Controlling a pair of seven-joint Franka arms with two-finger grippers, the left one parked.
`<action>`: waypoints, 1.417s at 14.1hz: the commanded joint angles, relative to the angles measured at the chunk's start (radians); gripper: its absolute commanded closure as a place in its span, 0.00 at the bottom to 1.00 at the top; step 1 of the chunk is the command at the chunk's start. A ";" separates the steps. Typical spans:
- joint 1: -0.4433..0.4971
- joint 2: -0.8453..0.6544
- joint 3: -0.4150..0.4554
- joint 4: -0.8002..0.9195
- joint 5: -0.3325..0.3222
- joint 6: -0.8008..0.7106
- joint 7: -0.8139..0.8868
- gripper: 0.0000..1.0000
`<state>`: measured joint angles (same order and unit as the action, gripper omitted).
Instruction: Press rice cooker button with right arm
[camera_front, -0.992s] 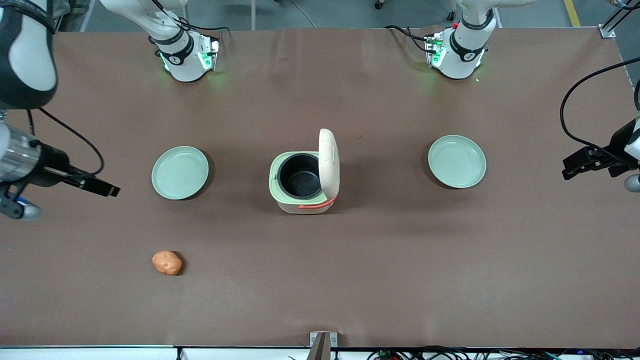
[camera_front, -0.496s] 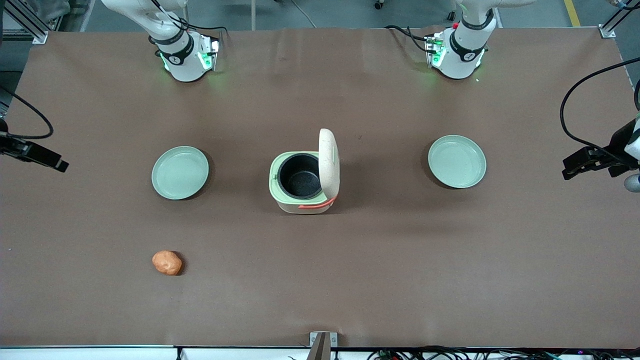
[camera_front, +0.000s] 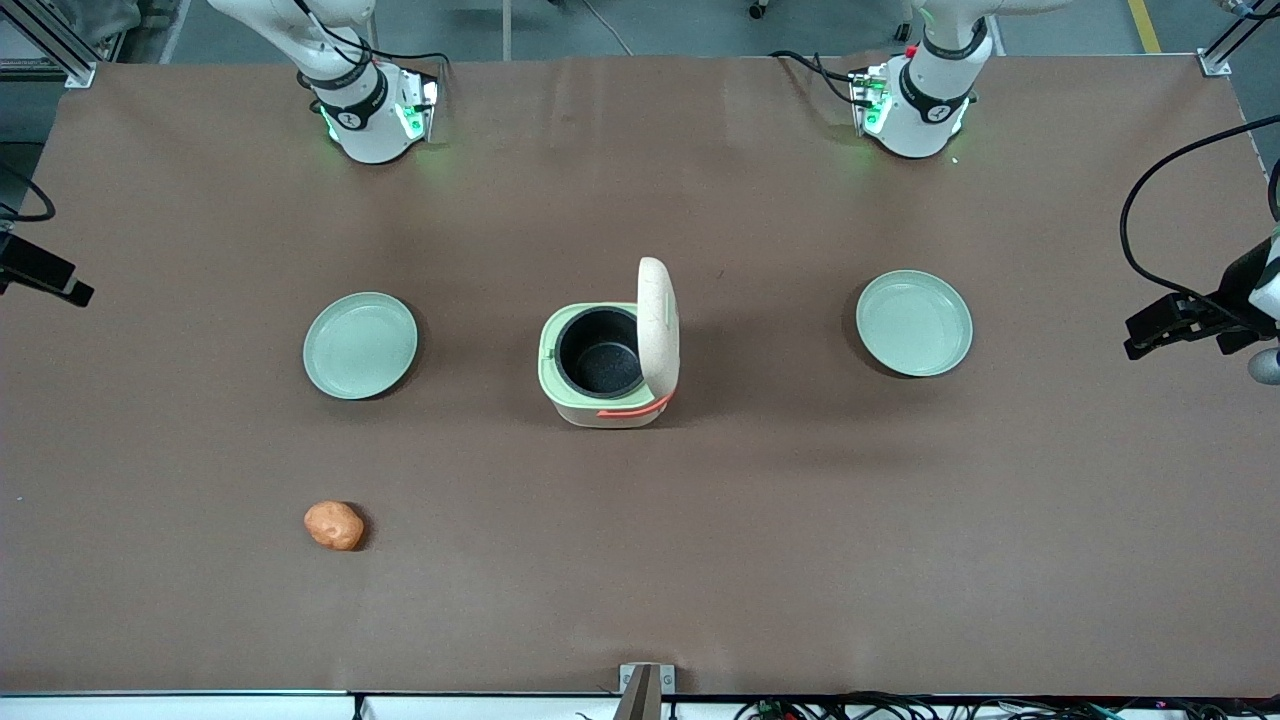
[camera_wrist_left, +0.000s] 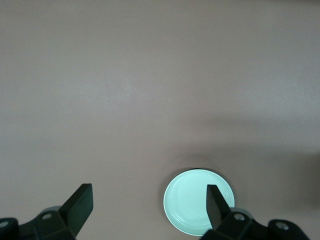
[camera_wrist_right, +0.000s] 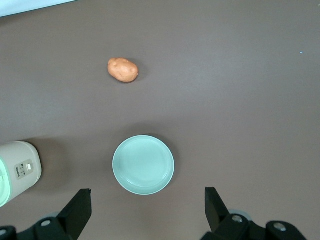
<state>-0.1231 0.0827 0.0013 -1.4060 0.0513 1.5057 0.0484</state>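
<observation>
The rice cooker (camera_front: 608, 355) stands mid-table with its cream lid raised upright and the black inner pot showing. In the right wrist view the rice cooker (camera_wrist_right: 19, 171) shows its cream side with a small button panel (camera_wrist_right: 24, 169). My right gripper (camera_wrist_right: 147, 197) is open and empty, its fingers spread wide, high above the table over a mint-green plate (camera_wrist_right: 143, 164). In the front view the right gripper (camera_front: 60, 282) is at the working arm's end of the table, far from the cooker.
A mint-green plate (camera_front: 360, 345) lies between the gripper and the cooker. A second plate (camera_front: 913, 322) lies toward the parked arm's end, also seen in the left wrist view (camera_wrist_left: 198, 208). An orange potato (camera_front: 334, 525) lies nearer the front camera; the right wrist view shows the potato (camera_wrist_right: 123, 70) too.
The right arm has pulled back toward its own end of the table and farther from the front camera, mostly leaving the front view. The cooker, plates and potato have not moved.
</observation>
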 joint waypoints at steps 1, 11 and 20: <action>-0.010 -0.078 0.031 -0.089 -0.033 0.014 -0.031 0.00; 0.008 -0.168 0.023 -0.256 -0.074 0.140 -0.045 0.00; 0.010 -0.205 0.017 -0.295 -0.076 0.157 -0.042 0.00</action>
<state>-0.1083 -0.0949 0.0137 -1.6926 -0.0109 1.6702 0.0136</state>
